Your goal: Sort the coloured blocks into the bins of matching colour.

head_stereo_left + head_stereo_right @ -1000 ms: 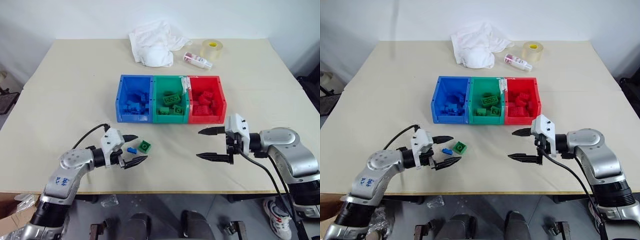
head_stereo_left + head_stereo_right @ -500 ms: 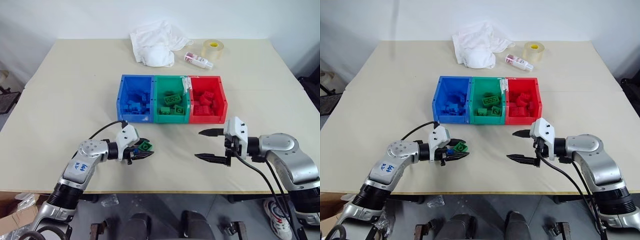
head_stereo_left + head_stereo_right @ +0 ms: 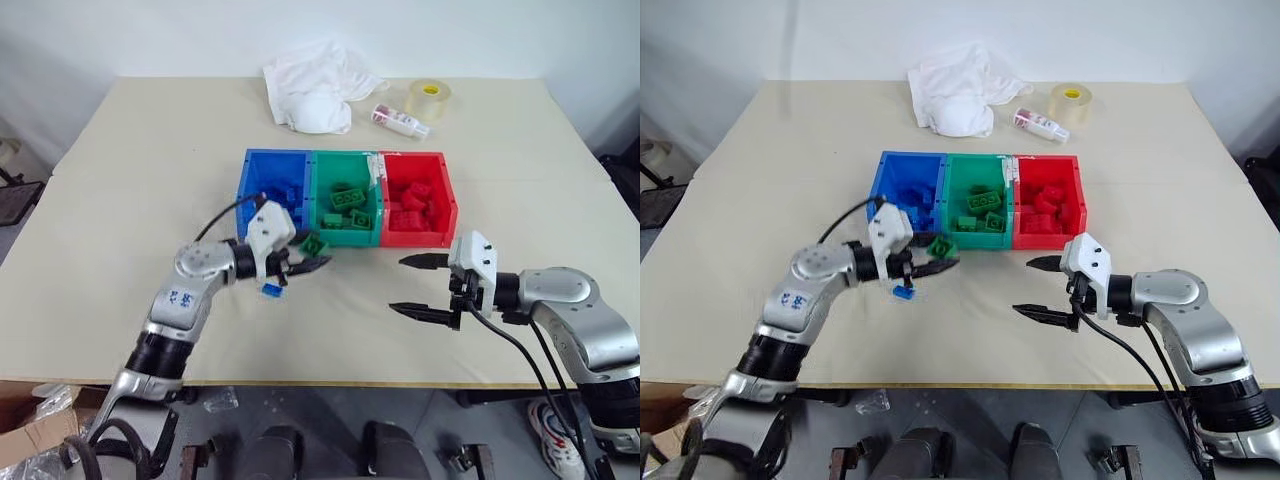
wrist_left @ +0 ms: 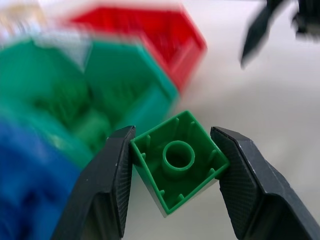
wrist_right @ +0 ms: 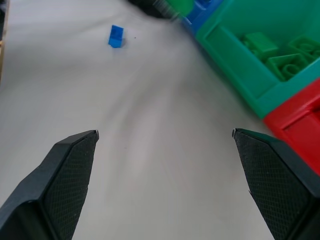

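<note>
L gripper [image 4: 172, 165]: green block [image 4: 179, 161] clamped, lifted off table since earlier, carried near green bin [image 3: 345, 208]. Blue block [image 3: 270, 290] left on table. R gripper [image 3: 420, 287]: wide, unmoved.

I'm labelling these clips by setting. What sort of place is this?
Probably a lab or test room set up for robot trials: a plain beige table against a bare white wall, three joined plastic bins in blue, green and red holding toy bricks, and loose supplies such as a yellowish tape roll and crumpled white cloth.
</note>
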Action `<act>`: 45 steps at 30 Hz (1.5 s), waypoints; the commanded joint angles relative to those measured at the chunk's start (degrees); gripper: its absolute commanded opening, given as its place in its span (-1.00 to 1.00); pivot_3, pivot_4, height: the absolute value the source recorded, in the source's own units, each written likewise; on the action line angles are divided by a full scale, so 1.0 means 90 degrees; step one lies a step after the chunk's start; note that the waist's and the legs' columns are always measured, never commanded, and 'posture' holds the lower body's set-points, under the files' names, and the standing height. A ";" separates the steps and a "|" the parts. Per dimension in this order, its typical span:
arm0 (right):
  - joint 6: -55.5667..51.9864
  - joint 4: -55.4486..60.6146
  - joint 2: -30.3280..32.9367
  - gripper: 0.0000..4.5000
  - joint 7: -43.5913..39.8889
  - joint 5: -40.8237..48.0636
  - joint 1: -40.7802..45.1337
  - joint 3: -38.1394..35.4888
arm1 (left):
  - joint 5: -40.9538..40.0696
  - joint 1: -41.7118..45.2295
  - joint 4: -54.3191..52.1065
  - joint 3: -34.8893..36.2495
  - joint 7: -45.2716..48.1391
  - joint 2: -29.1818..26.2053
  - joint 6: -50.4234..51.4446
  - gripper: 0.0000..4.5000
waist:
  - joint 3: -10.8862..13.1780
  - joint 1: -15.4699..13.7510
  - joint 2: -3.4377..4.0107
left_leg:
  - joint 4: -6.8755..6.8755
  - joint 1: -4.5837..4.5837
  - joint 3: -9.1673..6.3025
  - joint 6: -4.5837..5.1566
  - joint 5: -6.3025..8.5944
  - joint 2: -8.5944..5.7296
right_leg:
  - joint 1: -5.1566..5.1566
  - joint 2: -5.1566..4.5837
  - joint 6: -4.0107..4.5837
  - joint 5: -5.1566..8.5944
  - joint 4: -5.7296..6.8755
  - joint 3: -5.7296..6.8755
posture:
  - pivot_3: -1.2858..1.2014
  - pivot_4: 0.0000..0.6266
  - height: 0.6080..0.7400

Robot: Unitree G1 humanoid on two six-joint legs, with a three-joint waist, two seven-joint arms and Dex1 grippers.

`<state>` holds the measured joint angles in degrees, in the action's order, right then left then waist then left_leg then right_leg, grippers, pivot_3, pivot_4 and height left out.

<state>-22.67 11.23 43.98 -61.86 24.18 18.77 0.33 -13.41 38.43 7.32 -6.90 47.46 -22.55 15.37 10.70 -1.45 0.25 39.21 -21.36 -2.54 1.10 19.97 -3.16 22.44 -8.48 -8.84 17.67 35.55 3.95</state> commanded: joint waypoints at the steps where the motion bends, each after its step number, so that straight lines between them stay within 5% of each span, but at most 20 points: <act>1: -0.0013 0.0306 -0.0028 1.00 0.0111 0.0168 -0.0088 -0.0249 | 0.0131 0.0759 0.0928 0.0199 -0.0413 0.0399 -0.0493 -0.07 | 0.0001 -0.0002 -0.0002 | 0.0000 0.0000 0.0000 0.0000 0.0000 -0.0002 | 0.0000 0.0000 0.0000 0.0000 0.0002 0.0000 | 0.03 -0.52 1.00; 5: -0.0042 0.0381 -0.0073 1.00 0.0195 0.0172 -0.0137 -0.0261 | 0.0333 0.1647 0.2488 0.0313 -0.0777 0.0872 -0.1242 -0.07 | 0.0004 -0.0006 -0.0007 | 0.0002 -0.0001 0.0001 0.0002 -0.0001 -0.0007 | -0.0001 -0.0001 -0.0004 -0.0002 0.0000 0.0001 | 0.03 -0.52 1.00; 13: -0.0021 0.0383 -0.0125 1.00 0.0272 0.0176 -0.0099 -0.0253 | 0.0524 0.2288 0.3808 0.0390 -0.0718 0.1225 -0.2038 0.99 | 0.0005 0.0013 -0.0009 | -0.0001 -0.0006 0.0002 0.0003 -0.0002 -0.0009 | 0.0004 -0.0001 -0.0006 -0.0003 0.0000 0.0007 | 0.03 -0.52 1.00; 19: 0.0068 0.0288 -0.0118 1.00 0.0139 0.0216 -0.0054 -0.0240 | 0.0349 0.1751 0.3020 0.0446 -0.0055 0.0712 -0.1973 0.99 | 0.0004 0.0032 -0.0008 | 0.0000 -0.0007 0.0004 0.0003 -0.0002 -0.0008 | 0.0006 -0.0001 -0.0006 -0.0003 0.0002 0.0006 | 0.03 -0.52 1.00; 25: 0.0167 -0.0003 -0.0104 1.00 -0.0166 0.0186 0.0156 -0.0171 | -0.0183 -0.0018 0.0518 0.0587 0.1078 -0.0784 -0.0748 0.99 | 0.0004 0.0174 -0.0007 | -0.0006 -0.0005 -0.0009 0.0001 -0.0002 0.0008 | 0.0012 0.0000 -0.0005 -0.0003 0.0010 0.0005 | 0.03 -0.52 1.00; 33: 0.0229 -0.0386 -0.0145 1.00 -0.0576 0.0123 0.0472 0.0016 | -0.1219 -0.3034 -0.1634 0.2165 0.1965 -0.2763 0.0101 0.99 | 0.0003 0.0164 -0.0004 | -0.0005 -0.0006 -0.0015 0.0002 -0.0001 0.0030 | 0.0006 -0.0004 -0.0002 -0.0001 -0.0003 -0.0004 | 0.03 -0.52 1.00; 39: 0.0313 -0.0664 -0.0165 1.00 -0.0761 0.0054 0.0686 0.0107 | -0.1412 -0.4165 -0.1922 0.2734 0.2150 -0.3102 0.0065 0.99 | 0.0004 0.0092 -0.0003 | -0.0003 -0.0004 -0.0021 0.0003 0.0000 0.0027 | -0.0001 -0.0007 0.0000 0.0000 -0.0006 -0.0006 | 0.03 -0.52 1.00; 45: 0.0273 -0.0672 -0.0182 1.00 -0.0857 0.0061 0.0745 0.0126 | -0.1079 -0.3538 -0.1835 0.2175 0.1557 -0.2679 -0.0071 0.99 | 0.0004 0.0028 -0.0003 | -0.0004 -0.0004 -0.0020 0.0002 0.0000 0.0025 | 0.0001 -0.0006 0.0000 0.0000 -0.0001 -0.0007 | 0.03 -0.52 1.00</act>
<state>-21.07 4.05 42.20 -69.07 24.01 24.71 2.04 -24.13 5.44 -8.61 13.96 63.10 -47.39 15.99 10.73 -1.20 0.22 39.18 -21.40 -2.71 1.12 19.96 -2.94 22.46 -8.54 -8.84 17.67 35.54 3.89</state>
